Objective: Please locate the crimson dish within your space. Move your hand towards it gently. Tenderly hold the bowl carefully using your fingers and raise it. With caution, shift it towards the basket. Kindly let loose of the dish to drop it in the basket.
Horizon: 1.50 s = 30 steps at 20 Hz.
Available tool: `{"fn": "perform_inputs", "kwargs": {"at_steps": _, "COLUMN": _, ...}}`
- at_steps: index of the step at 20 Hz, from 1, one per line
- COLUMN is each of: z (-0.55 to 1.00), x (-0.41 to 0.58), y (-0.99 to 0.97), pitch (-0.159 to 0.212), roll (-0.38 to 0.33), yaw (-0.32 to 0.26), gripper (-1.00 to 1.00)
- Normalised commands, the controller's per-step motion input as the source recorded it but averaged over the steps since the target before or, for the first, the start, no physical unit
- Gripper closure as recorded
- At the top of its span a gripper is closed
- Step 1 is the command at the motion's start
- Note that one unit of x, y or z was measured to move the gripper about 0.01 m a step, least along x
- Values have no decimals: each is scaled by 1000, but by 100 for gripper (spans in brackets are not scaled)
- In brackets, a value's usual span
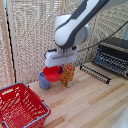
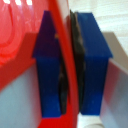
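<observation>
The red bowl (image 1: 51, 74) hangs tilted from my gripper (image 1: 59, 67), above the wooden table and just above the blue cup (image 1: 44, 82). In the wrist view my two blue finger pads (image 2: 50, 70) are closed on the bowl's red rim (image 2: 67, 75), one pad inside and one outside; the bowl's red inside (image 2: 17, 40) fills one side. The red wire basket (image 1: 21, 106) with its blue-grey rim stands at the exterior view's lower left, below and to the left of the bowl. The bowl is lifted clear of the table.
An orange-yellow carton (image 1: 67, 75) stands right beside the held bowl. A black toaster oven sits at the exterior view's right. A bamboo screen (image 1: 30, 35) stands behind the table. The wooden table top (image 1: 90, 102) stretches to the front right.
</observation>
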Motion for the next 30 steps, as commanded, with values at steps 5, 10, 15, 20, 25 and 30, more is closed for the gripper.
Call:
{"fn": "perform_inputs", "kwargs": {"at_steps": 5, "z": 807, "x": 302, "y": 795, "pitch": 114, "roll": 49, "yaw": 17, "gripper": 100}}
{"fn": "perform_inputs", "kwargs": {"at_steps": 10, "z": 703, "x": 151, "y": 875, "pitch": 68, "roll": 8, "yaw": 5, "gripper": 100}}
{"fn": "perform_inputs", "kwargs": {"at_steps": 15, "z": 181, "x": -17, "y": 938, "pitch": 2, "roll": 0, "yaw": 0, "gripper": 100}}
{"fn": "perform_inputs", "kwargs": {"at_steps": 20, "z": -242, "x": -79, "y": 855, "pitch": -39, "roll": -39, "yaw": 7, "gripper": 100}}
{"fn": "perform_inputs", "kwargs": {"at_steps": 25, "z": -455, "x": -63, "y": 727, "pitch": -14, "roll": -109, "yaw": 31, "gripper": 100}}
{"fn": "perform_inputs", "kwargs": {"at_steps": 30, "z": -623, "x": -51, "y": 542, "pitch": 0, "roll": -228, "yaw": 40, "gripper": 100}}
